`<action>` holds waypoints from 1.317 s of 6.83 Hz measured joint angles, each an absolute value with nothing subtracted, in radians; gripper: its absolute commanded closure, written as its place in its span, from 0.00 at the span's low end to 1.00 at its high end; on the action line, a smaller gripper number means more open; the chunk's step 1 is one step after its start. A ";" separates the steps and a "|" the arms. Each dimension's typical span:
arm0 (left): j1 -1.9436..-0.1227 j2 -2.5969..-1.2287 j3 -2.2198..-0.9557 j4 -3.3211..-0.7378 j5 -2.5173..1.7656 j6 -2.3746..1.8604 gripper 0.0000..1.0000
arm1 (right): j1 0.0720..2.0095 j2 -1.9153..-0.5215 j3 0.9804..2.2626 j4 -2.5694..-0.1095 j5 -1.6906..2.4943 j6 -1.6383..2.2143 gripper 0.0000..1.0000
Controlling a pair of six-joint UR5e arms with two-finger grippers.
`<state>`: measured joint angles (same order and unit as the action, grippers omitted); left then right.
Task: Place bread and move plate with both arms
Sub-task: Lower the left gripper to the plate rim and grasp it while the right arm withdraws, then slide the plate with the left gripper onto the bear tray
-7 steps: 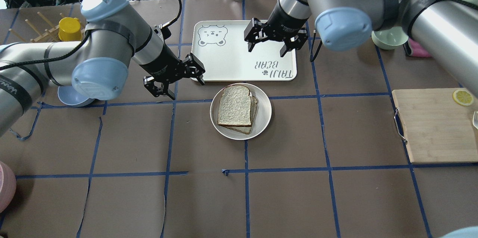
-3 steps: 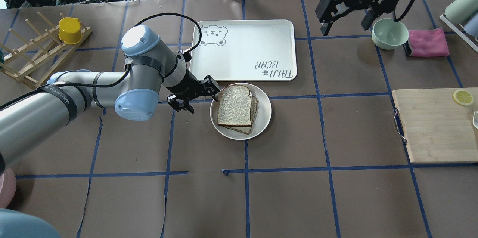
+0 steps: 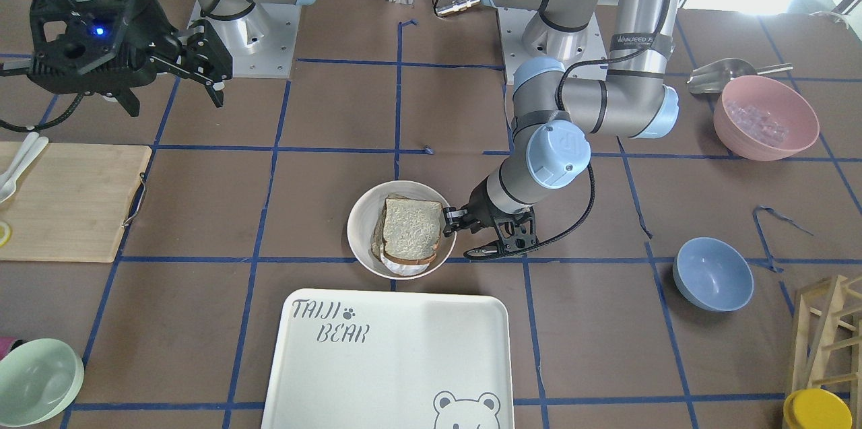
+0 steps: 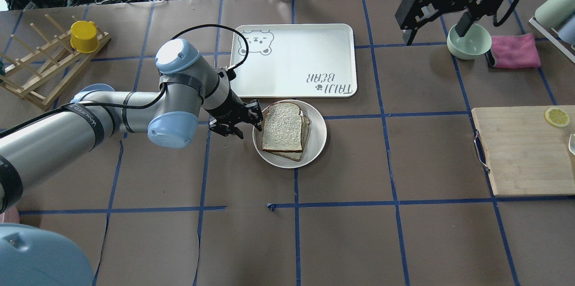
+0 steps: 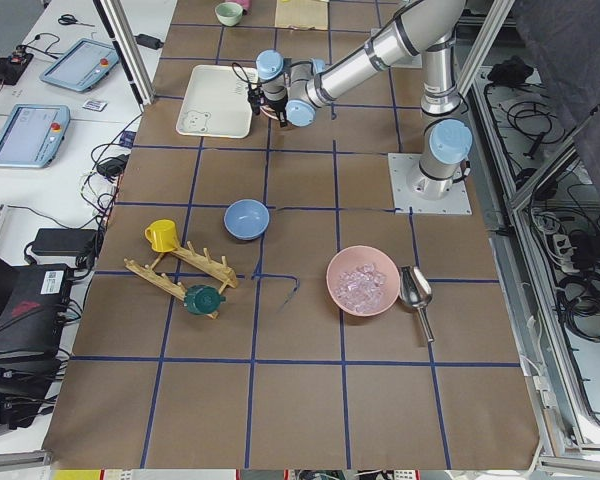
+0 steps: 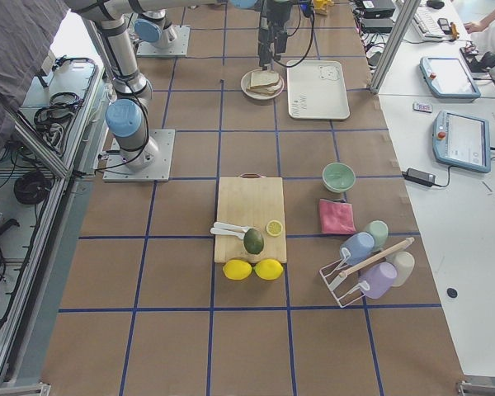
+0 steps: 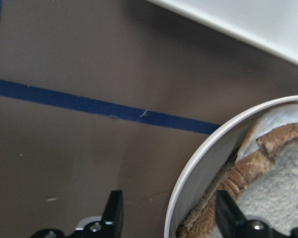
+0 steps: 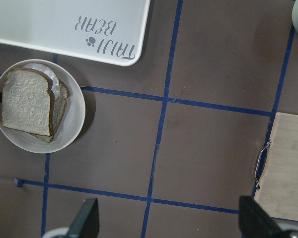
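The bread [image 4: 283, 126], a pale slice with a dark crust, lies on a flatter tan slice [image 4: 305, 131] in the round cream plate [image 4: 316, 135] at mid-table. My left gripper [image 4: 246, 124] is open and low at the plate's left rim. In the left wrist view, one finger [image 7: 114, 212] is outside the rim [image 7: 188, 183] and the other finger [image 7: 227, 212] is inside, over the bread [image 7: 273, 203]. My right gripper [image 4: 433, 14] is open and empty, high above the far right of the table. Its wrist view shows the plate [image 8: 74, 116] and bread [image 8: 26, 101] far below.
The bear tray [image 4: 294, 59] lies just beyond the plate. A pale green bowl [image 4: 468, 42] and a pink cloth [image 4: 515, 51] sit at the far right, with a wooden cutting board [image 4: 521, 151] nearer. A blue bowl [image 3: 712, 274], a pink bowl [image 3: 766, 118] and a rack with a yellow cup [image 4: 84, 36] are on my left.
My left gripper has come down and to the right until its jaws straddle the plate's left rim. My right gripper has left the tray and gone up to the far right.
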<state>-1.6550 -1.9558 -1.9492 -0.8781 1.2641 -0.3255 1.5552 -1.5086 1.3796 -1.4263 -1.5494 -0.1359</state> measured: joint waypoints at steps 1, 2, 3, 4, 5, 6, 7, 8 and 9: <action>-1.657 -1.962 -1.949 -0.876 1.262 -0.324 0.85 | 1.555 -1.510 1.380 -1.429 -1.550 -0.074 0.00; -1.661 -1.964 -1.948 -0.875 1.261 -0.322 1.00 | 1.556 -1.512 1.380 -1.428 -1.546 -0.032 0.00; -1.667 -1.964 -1.947 -0.873 1.260 -0.319 1.00 | 1.557 -1.512 1.380 -1.427 -1.542 -0.016 0.00; -1.670 -1.964 -1.946 -0.871 1.260 -0.308 1.00 | 1.557 -1.514 1.381 -1.427 -1.541 -0.011 0.00; -1.671 -1.961 -1.945 -0.869 1.261 -0.291 1.00 | 1.558 -1.515 1.381 -1.427 -1.539 -0.010 0.00; -1.672 -1.951 -1.944 -0.866 1.262 -0.282 1.00 | 1.558 -1.514 1.381 -1.427 -1.533 -0.011 0.00; -1.672 -1.931 -1.941 -0.861 1.260 -0.279 1.00 | 1.558 -1.514 1.381 -1.426 -1.521 -0.013 0.00; -1.671 -1.909 -1.937 -0.858 1.256 -0.279 1.00 | 1.558 -1.513 1.381 -1.425 -1.514 -0.013 0.00; -1.669 -1.888 -1.932 -0.857 1.242 -0.280 1.00 | 1.558 -1.512 1.381 -1.424 -1.512 -0.014 0.00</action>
